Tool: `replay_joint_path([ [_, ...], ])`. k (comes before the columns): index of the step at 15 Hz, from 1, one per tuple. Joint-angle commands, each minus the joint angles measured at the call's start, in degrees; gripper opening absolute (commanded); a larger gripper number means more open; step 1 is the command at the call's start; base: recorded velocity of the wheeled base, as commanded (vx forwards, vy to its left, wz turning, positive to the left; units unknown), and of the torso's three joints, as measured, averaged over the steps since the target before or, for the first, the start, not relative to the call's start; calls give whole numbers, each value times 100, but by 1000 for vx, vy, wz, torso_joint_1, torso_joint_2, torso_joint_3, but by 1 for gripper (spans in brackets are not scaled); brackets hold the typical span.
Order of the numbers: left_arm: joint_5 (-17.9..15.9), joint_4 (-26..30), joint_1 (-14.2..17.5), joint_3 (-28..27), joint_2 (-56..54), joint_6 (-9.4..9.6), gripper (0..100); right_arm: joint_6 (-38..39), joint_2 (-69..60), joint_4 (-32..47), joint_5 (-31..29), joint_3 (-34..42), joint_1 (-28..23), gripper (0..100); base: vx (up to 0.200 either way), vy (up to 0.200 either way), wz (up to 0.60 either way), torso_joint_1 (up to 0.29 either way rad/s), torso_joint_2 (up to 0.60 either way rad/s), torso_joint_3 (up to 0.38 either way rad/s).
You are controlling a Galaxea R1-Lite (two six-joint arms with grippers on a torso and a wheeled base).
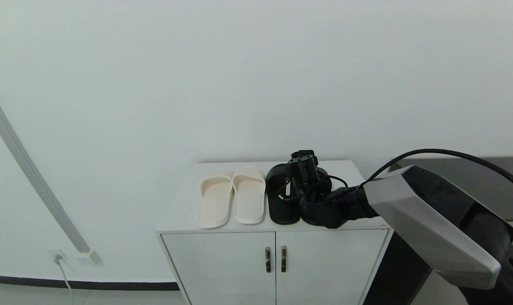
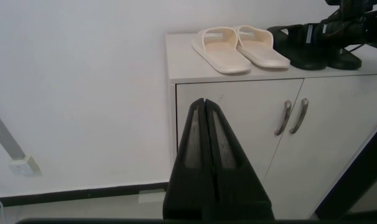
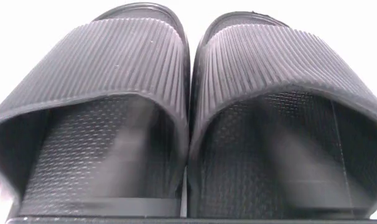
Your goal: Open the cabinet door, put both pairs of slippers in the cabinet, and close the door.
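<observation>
Two pairs of slippers stand on top of the white cabinet (image 1: 178, 214), which occupies the lower centre of the head view. The white slippers (image 1: 216, 199) lie side by side at the centre of the frame, toes toward the wall (image 1: 256, 76). The black slippers (image 1: 279, 203) lie just to their right, also side by side.

The right gripper (image 1: 301, 169) hangs over the black slippers, right of centre. Its arm enters from the lower right corner and hides most of the right-hand black slipper. The gripper is still apart and closing, not yet clamped on a slipper. The right wrist view shows the two ribbed black straps close up, the slippers set side against side, with textured footbeds beneath the straps.

Both cabinet doors (image 1: 222, 271) are shut and meet at the lower centre of the frame. There two upright metal handles (image 1: 268, 259) stand just beside each other, one on each door.

The left gripper (image 2: 204, 106) appears in the left wrist view with its dark fingers (image 2: 195, 143) pressed together and nothing between them. It is apart from the cabinet and points toward the left-hand door.

At the left of the head view a grey conduit (image 1: 28, 169) runs diagonally down the wall. It ends by a socket (image 1: 56, 255) in the lower left, from which a cable (image 1: 66, 281) hangs.
</observation>
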Motion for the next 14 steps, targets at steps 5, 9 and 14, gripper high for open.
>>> replay_joint_path([
  [5,-2,-1,1,1,7,-2,0,10,-46,-16,-49,37,-1,0,0,0,0,0,0,0],
  [9,7,-1,1,1,7,-19,0,-7,-635,-43,-216,521,61,0,0,0,0,0,0,0],
  [14,7,-1,1,1,7,16,0,-51,-2015,-218,-49,2050,298,0,0,0,0,0,0,0],
])
